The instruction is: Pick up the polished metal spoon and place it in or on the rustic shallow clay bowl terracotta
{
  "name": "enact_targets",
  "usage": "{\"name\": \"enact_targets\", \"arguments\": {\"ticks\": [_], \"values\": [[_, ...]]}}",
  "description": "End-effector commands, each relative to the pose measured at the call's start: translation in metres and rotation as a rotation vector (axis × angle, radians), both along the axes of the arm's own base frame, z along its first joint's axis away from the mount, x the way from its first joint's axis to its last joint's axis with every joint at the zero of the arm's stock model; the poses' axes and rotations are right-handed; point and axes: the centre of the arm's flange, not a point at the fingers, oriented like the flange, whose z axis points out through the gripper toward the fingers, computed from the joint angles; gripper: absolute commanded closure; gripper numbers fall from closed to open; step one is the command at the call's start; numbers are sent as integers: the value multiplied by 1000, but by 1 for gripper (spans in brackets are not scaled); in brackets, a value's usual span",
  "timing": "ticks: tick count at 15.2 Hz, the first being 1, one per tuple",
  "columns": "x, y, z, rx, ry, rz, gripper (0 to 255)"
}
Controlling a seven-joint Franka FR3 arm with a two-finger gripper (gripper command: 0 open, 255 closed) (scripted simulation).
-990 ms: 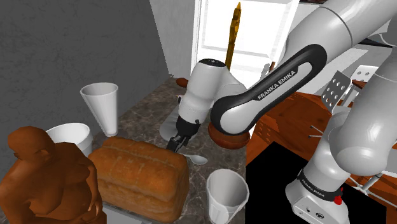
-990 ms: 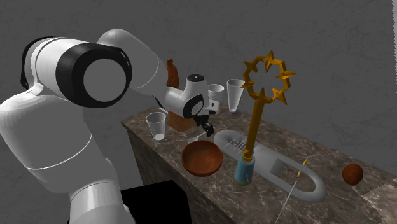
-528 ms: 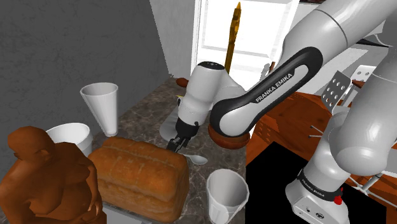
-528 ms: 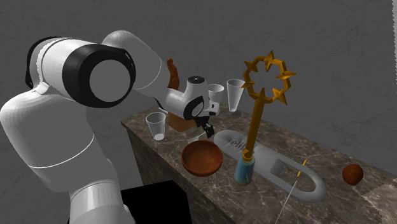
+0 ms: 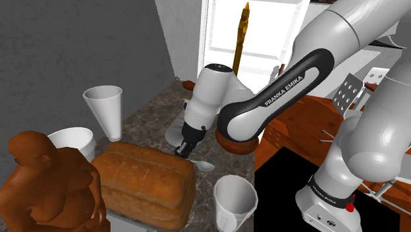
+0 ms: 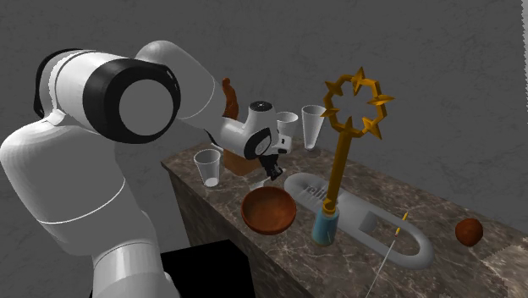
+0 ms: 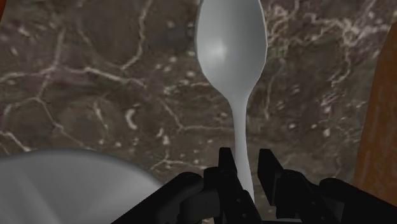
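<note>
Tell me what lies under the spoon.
Dark, pale-veined stone countertop shows beneath the spoon all around its bowl and neck. The handle's end, and the surface below it, are covered by the pincer.

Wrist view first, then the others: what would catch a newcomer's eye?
A shiny spoon lies on the dark veined counter, its handle between the open fingers of the black claw. In the second exterior view, a tall gold staff stands beside the brown bowl. A big bread loaf lies beside the spoon.
</note>
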Motion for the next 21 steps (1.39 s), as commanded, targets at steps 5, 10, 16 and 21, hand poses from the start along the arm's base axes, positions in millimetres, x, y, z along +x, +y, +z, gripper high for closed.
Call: {"name": "enact_targets", "arguments": {"ticks": [5,10,16,21], "values": [[0,0,11,0,0,0,255],[0,0,37,0,0,0,255],[0,0,69,0,0,0,255],[0,0,95,0,0,0,255]]}}
